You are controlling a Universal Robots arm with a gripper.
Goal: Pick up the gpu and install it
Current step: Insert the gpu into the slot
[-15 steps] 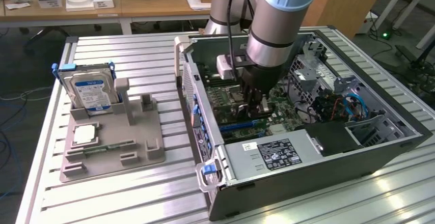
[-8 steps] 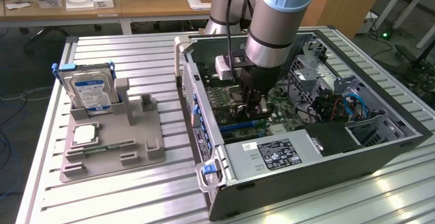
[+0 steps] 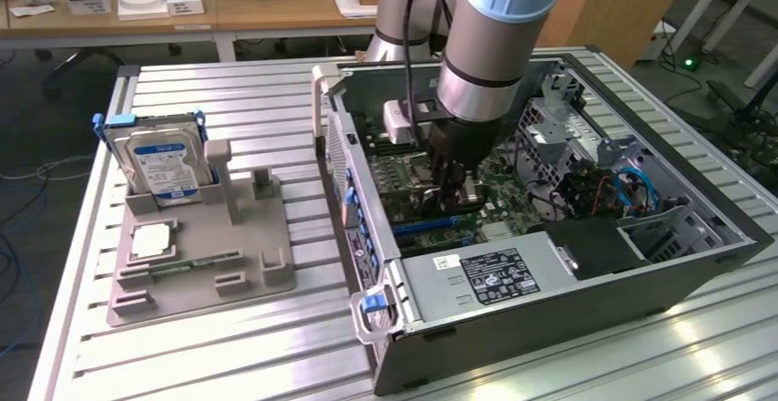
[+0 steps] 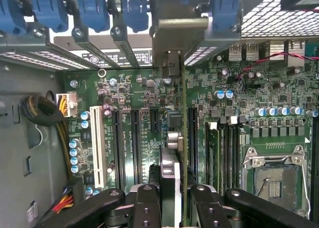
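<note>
One card is in the grip. The gripper point(image 3: 453, 196) stands inside the open computer case point(image 3: 535, 328), its jaws narrowly apart and clamped on the gpu point(image 4: 175, 138), with fingers point(image 4: 144, 208) on both faces.

The gpu hangs edge-on above the motherboard point(image 4: 134, 88). Its silver end bracket point(image 4: 172, 38) lies close against the rear slot covers point(image 4: 94, 11). In the exterior view the card sits near the case centre. The fixture tray point(image 3: 207, 264) and hard drive point(image 3: 164, 164) are well apart from it toward 9 o'clock.

Step in hand, by judgement: insertion, the pick-up being complete. Whether the card edge has entered a slot cannot be told.

Seating calls for:
- the edge connector parallel to, and directly over, a long black expansion slot point(image 4: 192, 138);
- the bracket in line with its rear opening;
- a straight push toward the board, without tilt.
</note>
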